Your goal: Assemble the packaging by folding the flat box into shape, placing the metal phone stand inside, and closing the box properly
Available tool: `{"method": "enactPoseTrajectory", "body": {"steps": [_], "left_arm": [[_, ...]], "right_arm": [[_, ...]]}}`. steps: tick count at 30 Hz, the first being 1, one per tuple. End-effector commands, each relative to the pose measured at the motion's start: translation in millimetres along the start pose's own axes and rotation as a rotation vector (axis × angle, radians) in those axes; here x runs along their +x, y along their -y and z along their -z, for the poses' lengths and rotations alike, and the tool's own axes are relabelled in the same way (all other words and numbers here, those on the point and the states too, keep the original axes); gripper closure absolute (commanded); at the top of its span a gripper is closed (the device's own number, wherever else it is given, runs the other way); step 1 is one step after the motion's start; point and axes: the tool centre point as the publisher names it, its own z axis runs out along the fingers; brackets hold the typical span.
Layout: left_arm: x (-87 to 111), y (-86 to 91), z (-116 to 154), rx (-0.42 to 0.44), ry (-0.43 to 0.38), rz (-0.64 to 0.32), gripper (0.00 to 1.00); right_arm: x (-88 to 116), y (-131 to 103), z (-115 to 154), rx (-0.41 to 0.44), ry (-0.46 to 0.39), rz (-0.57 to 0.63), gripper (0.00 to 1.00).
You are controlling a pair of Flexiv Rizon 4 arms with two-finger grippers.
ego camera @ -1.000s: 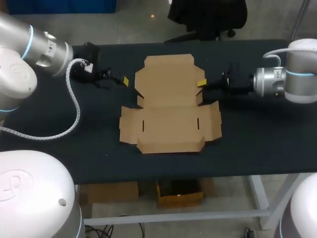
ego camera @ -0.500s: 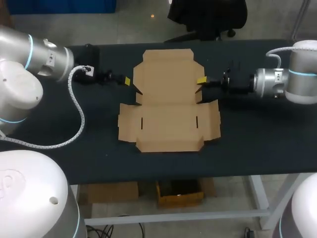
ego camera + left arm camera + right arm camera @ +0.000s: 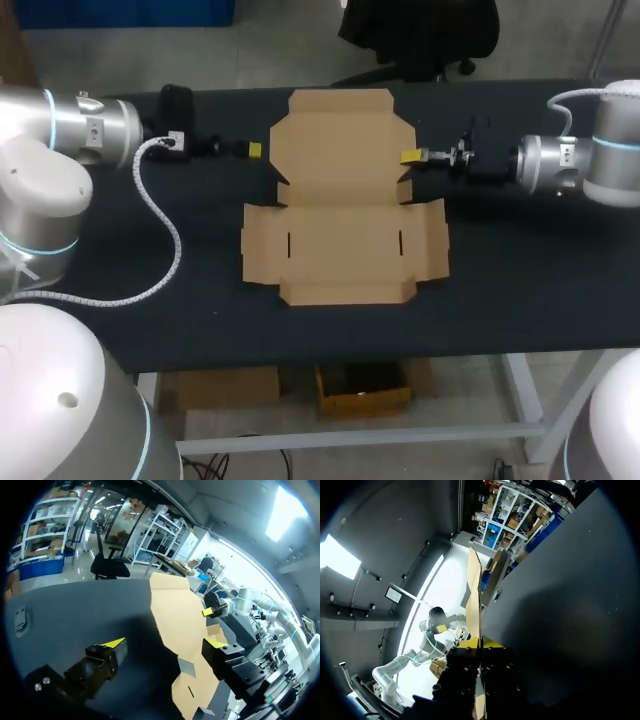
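The flat brown cardboard box (image 3: pixel 342 235) lies unfolded mid-table, its rear panel (image 3: pixel 340 145) tilted up off the surface. My right gripper (image 3: pixel 410 157) is shut on that panel's right edge; in the right wrist view the cardboard (image 3: pixel 474 590) runs edge-on between the closed yellow tips of the right gripper (image 3: pixel 481 642). My left gripper (image 3: pixel 254 150) is open just left of the panel's left edge, not touching it. In the left wrist view the left gripper (image 3: pixel 165 645) stands wide, with the box (image 3: pixel 175 610) ahead of it and the right gripper (image 3: pixel 209 611) beyond. The metal phone stand is in view on the table at the left edge of the left wrist view.
The dark table (image 3: pixel 520 280) carries only the box and the metal phone stand. My left arm's white cable (image 3: pixel 165 225) loops over the table's left part. The box's front flaps (image 3: pixel 345 292) lie flat near the table's front edge.
The box's rear panel has risen and its far edge moved back. The left gripper shifted toward the table's far side, while the right one rose, carrying the panel's edge.
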Motion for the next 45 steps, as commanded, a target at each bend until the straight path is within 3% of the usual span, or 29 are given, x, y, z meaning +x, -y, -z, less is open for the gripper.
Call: {"method": "enactPoseTrajectory", "body": {"steps": [1, 11, 25, 30, 32, 33, 45], "left_arm": [[-13.2, 10.2, -13.8, 0.0, -0.078, -0.012, 0.0], [-16.6, 22.1, -36.5, -0.003, -0.206, -0.028, 0.0], [5.4, 26.7, -51.5, 0.004, -0.329, -0.074, 0.0], [11.5, 28.1, -54.4, 0.011, -0.363, -0.084, 0.1], [14.4, 28.6, -55.9, 0.01, -0.367, -0.088, 0.3], [15.9, 28.9, -56.8, 0.009, -0.374, -0.092, 0.34], [33.8, 31.9, -74.4, 0.004, -0.434, -0.106, 0.43]], "right_arm": [[-4.4, -4.4, 0.7, 0.006, -0.068, 0.009, 1.0], [-1.1, -11.4, -4.9, 0.015, -0.112, 0.04, 1.0], [8.0, -21.3, -15.5, 0.02, -0.14, 0.081, 1.0], [11.6, -22.7, -17.2, 0.022, -0.142, 0.091, 1.0], [12.8, -23.4, -17.1, 0.02, -0.143, 0.096, 1.0], [13.5, -23.7, -17.2, 0.019, -0.144, 0.098, 1.0], [18.9, -28.3, -23.4, 0.019, -0.156, 0.124, 1.0]]}}
